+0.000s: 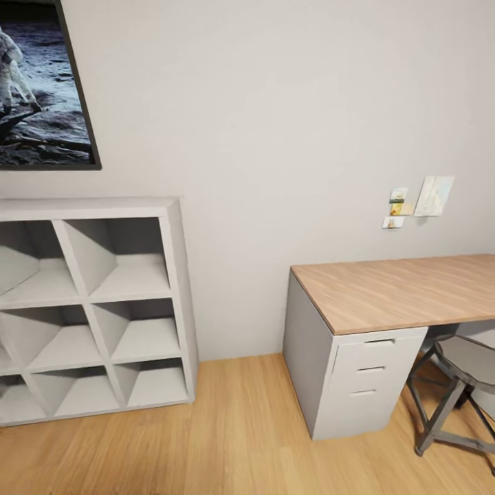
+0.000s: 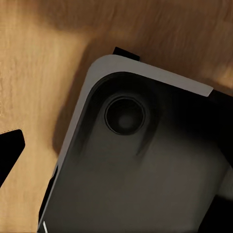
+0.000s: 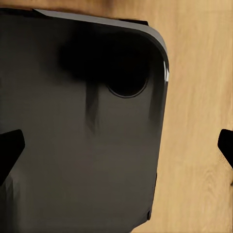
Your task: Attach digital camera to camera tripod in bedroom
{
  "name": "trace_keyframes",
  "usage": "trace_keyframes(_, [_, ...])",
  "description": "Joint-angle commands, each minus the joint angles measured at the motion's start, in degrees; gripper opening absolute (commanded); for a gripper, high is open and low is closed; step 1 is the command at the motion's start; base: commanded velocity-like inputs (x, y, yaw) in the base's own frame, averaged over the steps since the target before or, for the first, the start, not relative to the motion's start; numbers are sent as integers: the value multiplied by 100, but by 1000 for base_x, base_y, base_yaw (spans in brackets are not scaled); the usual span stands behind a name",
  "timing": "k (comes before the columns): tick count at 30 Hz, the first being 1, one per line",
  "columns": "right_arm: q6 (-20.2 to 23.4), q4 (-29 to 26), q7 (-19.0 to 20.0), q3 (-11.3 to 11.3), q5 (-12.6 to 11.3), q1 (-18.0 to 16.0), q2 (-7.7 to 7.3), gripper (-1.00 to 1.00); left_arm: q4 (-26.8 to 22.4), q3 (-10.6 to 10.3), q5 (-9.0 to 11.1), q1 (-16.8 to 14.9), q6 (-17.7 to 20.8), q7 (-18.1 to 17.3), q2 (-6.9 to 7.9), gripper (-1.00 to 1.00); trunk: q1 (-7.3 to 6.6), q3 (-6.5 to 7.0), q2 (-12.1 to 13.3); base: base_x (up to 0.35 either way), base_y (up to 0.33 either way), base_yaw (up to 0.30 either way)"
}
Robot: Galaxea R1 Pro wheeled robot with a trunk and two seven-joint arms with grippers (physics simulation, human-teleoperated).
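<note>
no readable text, wall notes (image 1: 419, 201) too small

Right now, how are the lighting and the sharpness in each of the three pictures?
Head view: even, soft light, sharp; the cubby shelf leans as if lens-distorted, and the desk shades the stool. Left wrist view: a dark shadow on the wood floor, slightly blurred. Right wrist view: the robot's dark base is murky.

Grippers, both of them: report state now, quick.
Left gripper: one dark fingertip shows over the wood floor; open or shut cannot be told.
Right gripper: open, fingertips wide apart, holding nothing, above the robot's dark base.
</note>
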Motion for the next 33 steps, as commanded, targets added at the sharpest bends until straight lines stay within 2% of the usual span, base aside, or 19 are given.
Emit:
trace_keyframes(1, [-14, -2, -2, 1, 40, 1, 3, 100, -6, -4, 28, 1, -8, 0, 2, 100, 0, -4, -2, 0, 0, 269])
trace_keyframes(33, [-55, -9, -2, -25, 58, -1, -22, 100, 22, -10, 49, 1, -8, -1, -22, 100, 0, -4, -2, 0, 0, 269])
